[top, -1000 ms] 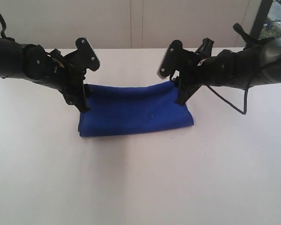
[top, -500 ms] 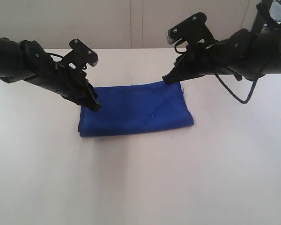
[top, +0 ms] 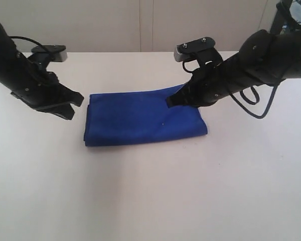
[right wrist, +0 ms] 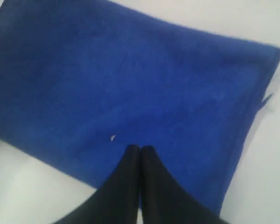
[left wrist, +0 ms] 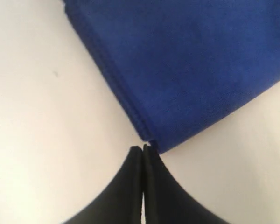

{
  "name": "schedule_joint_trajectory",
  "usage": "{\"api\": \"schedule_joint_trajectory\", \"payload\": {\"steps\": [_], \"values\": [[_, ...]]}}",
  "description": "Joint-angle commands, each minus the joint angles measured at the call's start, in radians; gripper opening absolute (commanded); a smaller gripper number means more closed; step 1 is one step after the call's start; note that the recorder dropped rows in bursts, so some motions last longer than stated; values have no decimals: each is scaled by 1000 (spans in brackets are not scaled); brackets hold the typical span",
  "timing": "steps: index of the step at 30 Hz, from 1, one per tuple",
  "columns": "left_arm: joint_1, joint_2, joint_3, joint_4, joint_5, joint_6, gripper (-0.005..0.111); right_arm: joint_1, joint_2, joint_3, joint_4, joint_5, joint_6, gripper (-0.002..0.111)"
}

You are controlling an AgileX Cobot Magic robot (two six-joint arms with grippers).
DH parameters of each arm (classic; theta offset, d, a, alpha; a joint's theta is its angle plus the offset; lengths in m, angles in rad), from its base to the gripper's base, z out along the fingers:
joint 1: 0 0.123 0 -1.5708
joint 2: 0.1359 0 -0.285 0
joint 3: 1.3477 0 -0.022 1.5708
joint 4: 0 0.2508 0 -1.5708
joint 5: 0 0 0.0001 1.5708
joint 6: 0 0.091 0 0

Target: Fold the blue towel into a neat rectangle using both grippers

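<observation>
A white table [top: 150,201] held the folded blue towel [top: 140,120]. The left gripper [left wrist: 143,150] was clenched empty beside one towel corner. The right gripper [right wrist: 140,149] was clenched empty above the cloth.

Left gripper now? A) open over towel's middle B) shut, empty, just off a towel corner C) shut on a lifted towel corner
B: the left wrist view shows the left gripper closed with nothing between its jaws, tips just off a corner of the blue towel.

Blue towel [left wrist: 196,65] wholly on table
</observation>
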Motion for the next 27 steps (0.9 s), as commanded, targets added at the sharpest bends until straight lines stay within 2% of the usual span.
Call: {"api": "schedule_joint_trajectory", "payload": {"steps": [1, 5, 8, 12, 19, 27], "values": [[35, -47, 7, 58, 123, -71, 0, -54, -28, -40, -131, 153, 206, 0], [35, -91, 59, 76, 137, -71, 0, -96, -57, -94, -332, 263, 415, 0], [35, -120, 110, 70, 112, -71, 0, -98, -65, -104, -409, 333, 475, 0], [35, -145, 175, 68, 44, -71, 0, -83, -40, -101, -396, 321, 475, 0], [35, -145, 191, 54, 9, -71, 0, -79, 87, -106, -299, 142, 468, 0], [35, -145, 191, 24, -19, -71, 0, -79, 210, -174, -266, 150, 440, 0]]}}
